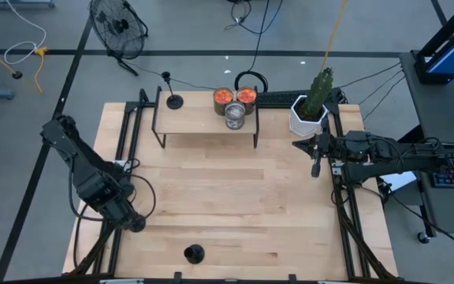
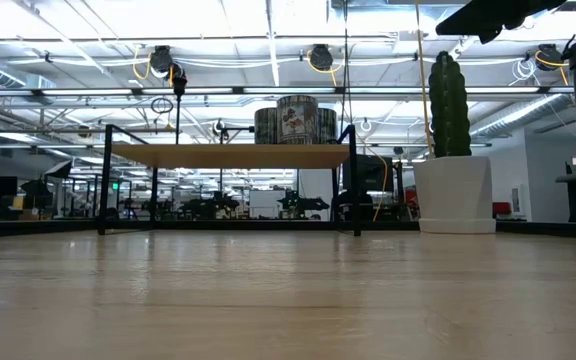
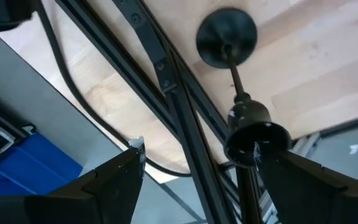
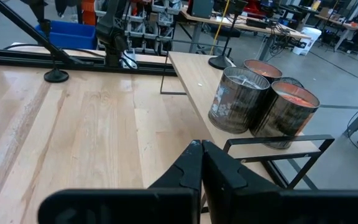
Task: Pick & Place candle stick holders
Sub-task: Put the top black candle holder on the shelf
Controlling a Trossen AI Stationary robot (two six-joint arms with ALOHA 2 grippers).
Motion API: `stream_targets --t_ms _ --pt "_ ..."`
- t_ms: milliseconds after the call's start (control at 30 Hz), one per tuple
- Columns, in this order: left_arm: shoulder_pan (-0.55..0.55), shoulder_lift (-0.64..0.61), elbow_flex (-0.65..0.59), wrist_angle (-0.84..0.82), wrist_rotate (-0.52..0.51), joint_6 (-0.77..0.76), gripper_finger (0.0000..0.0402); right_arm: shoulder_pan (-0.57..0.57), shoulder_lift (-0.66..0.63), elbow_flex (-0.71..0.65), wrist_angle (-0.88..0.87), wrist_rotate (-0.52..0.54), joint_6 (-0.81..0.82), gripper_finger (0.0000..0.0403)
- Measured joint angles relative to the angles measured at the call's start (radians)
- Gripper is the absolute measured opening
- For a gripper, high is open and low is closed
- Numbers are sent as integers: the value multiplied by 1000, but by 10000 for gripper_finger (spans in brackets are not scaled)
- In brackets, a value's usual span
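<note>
One black candle stick holder stands on its round base [image 3: 227, 37] by the table's front left corner, its stem rising to the cup [image 3: 253, 134]; it also shows in the right wrist view [image 4: 56, 76]. My left gripper [image 3: 204, 155] [image 1: 136, 223] hangs over it, open, its right finger over the cup, not touching it. In the high view the gripper hides part of this holder. A second holder [image 1: 194, 253] stands near the front edge. A third [image 1: 174, 101] stands on the small shelf's left end. My right gripper [image 4: 202, 149] [image 1: 316, 167] is shut and empty at the right, by the cactus pot.
A low wooden shelf [image 1: 203, 126] on black legs stands at the back with three cans [image 1: 234, 106]. A cactus in a white pot [image 1: 310, 110] stands at the back right. Black frame rails [image 1: 123, 158] run along the table's left and right sides. Bare wood [image 1: 235, 189] lies mid-table.
</note>
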Motion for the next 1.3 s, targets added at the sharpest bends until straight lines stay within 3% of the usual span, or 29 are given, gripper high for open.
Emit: stream_targets --t_ms 300,700,933,1167,1300 --pt "0 0 -8 9 -44 -13 289 0 0 0 0 0 0 0" --pt "0 -5 -138 245 -52 32 150 0 0 0 0 0 0 0" --pt "0 -31 -143 266 -78 17 19 0 0 0 1 0 0 0" --pt "29 -78 -146 303 -136 3 16 0 0 0 2 0 0 0" --pt "74 -95 -126 353 -298 39 16 0 0 0 2 0 0 0"
